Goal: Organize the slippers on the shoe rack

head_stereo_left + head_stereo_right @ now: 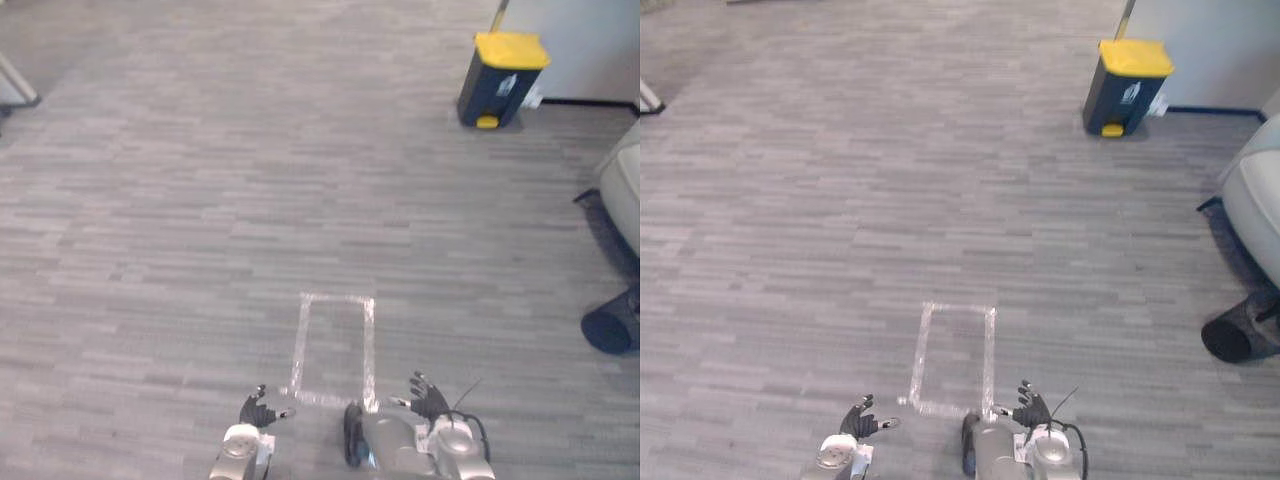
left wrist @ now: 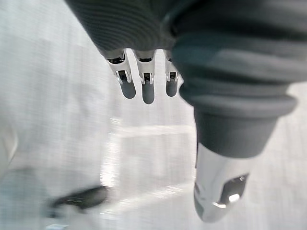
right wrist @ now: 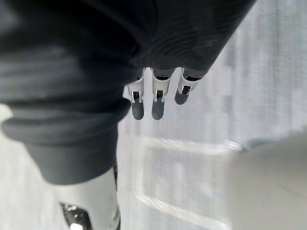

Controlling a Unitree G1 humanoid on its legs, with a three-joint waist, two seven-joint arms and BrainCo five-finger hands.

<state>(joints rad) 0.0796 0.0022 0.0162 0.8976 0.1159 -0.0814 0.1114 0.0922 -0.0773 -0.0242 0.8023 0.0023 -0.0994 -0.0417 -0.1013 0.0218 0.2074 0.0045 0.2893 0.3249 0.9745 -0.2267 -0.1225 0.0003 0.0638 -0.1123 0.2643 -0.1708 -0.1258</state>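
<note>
Searching stage, by judgement: left robot hand (image 1: 258, 408) and right robot hand (image 1: 428, 398) hang over floor (image 1: 200, 200), fingers relaxed, wide, empty, flanking tape outline (image 1: 370, 340). Next: find slippers, shoe rack; whereabouts unknown.

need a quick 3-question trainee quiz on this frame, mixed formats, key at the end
1. True or false: the left hand holds a slipper.
2. What is marked on the carpet just ahead of both hands? A) taped rectangle B) chalk circle C) painted arrow
3. Fill in: the dark bin at the far right has a ___ lid.
Key: 1 false: it is open and empty, as is the right hand. 2 A. 3 yellow.
</note>
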